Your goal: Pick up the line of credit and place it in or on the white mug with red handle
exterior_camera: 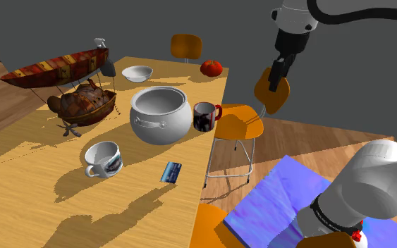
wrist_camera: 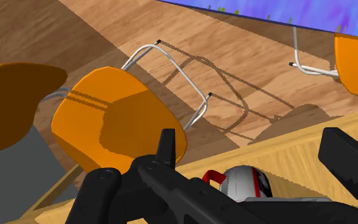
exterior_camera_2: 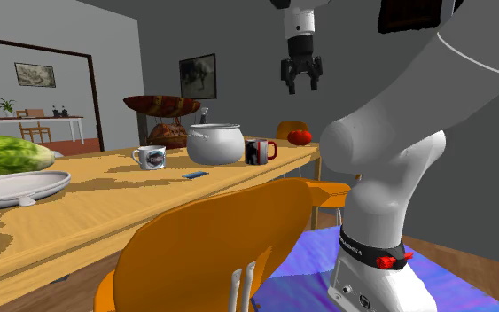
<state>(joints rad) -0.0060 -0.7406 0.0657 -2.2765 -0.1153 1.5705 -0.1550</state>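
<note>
A small blue card (exterior_camera: pixel 170 172) lies flat near the table's front edge, seen also as the blue card (exterior_camera_2: pixel 194 175) in the second exterior view. The mug with the red handle (exterior_camera: pixel 206 116) stands upright by the table's edge on the shoulder view's right, beside a big white pot; its side looks dark with a picture. My black gripper (exterior_camera: pixel 277 76) hangs high in the air beyond that edge, above an orange chair, well away from card and mug. The gripper (exterior_camera_2: pixel 300 86) is open and empty. In the wrist view the gripper (wrist_camera: pixel 252 137) has the mug (wrist_camera: pixel 244 184) below it.
A white pot (exterior_camera: pixel 161 114), a white mug with a blue picture (exterior_camera: pixel 104 158), a white bowl (exterior_camera: pixel 137 72), a red tomato (exterior_camera: pixel 211 67) and a model airship share the table (exterior_camera: pixel 20 204). An orange chair (exterior_camera: pixel 239 123) stands beside it on the wooden floor.
</note>
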